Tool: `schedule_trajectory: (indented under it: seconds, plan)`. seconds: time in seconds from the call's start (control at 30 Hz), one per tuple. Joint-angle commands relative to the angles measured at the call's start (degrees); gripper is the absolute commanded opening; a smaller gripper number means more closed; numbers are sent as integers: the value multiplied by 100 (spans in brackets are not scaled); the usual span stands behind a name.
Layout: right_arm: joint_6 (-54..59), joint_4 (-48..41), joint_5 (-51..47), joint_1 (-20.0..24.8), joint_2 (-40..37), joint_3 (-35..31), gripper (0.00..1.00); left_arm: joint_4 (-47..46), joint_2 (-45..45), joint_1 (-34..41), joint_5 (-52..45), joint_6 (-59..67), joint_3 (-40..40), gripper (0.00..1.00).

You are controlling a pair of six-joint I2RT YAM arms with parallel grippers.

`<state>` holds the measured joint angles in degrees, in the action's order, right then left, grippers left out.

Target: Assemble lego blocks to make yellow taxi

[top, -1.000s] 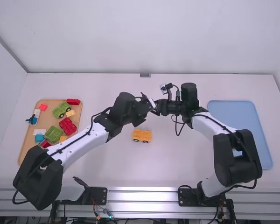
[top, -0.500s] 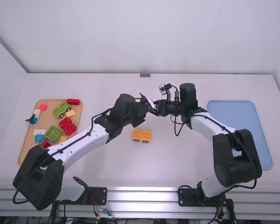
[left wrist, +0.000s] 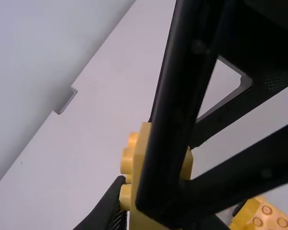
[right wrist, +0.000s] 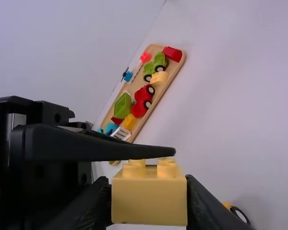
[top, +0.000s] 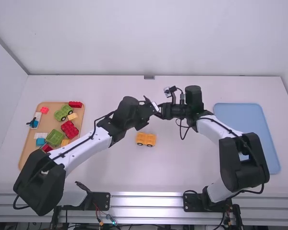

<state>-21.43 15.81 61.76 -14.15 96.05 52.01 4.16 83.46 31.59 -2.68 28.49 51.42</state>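
Note:
Above the table's middle, my left gripper (top: 153, 106) and my right gripper (top: 161, 114) meet tip to tip. A yellow block with studs (left wrist: 138, 211) is between my left gripper (left wrist: 158, 206) fingers in the left wrist view, while the right gripper's black fingers cross over it. In the right wrist view my right gripper (right wrist: 149, 199) is closing on the same yellow block (right wrist: 149, 203) from both sides, and one left finger lies along its studs. Only my left gripper holds it. Just below them in the high view, a yellow wheeled base (top: 146, 139) stands on the table.
A wooden tray (top: 27, 147) at the left holds green and red wheeled pieces, blue, red and yellow blocks. On the right lies a blue tray (top: 266, 132), partly behind the right arm. A wall runs along the table's far edge.
The right arm's wrist has shifted very slightly toward the left. The left arm and the wheeled base have stayed where they were.

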Motion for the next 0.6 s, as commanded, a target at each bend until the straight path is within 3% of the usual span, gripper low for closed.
schedule_trajectory:
  seconds: [0.0,0.13,0.33,0.5,0.57]
  plan:
    - [31,-7,144,70,20,166,39,-4,-28,24,79,31,-50,1]
    - [37,4,291,76,20,166,39,-2,-26,24,31,33,-50,1]
    - [50,39,271,9,20,166,47,-48,-26,24,-269,46,-50,1]
    - [50,20,267,-4,20,166,43,0,-26,24,-229,31,-50,2]
    - [50,20,271,-4,20,166,36,24,-28,28,-240,33,-50,1]
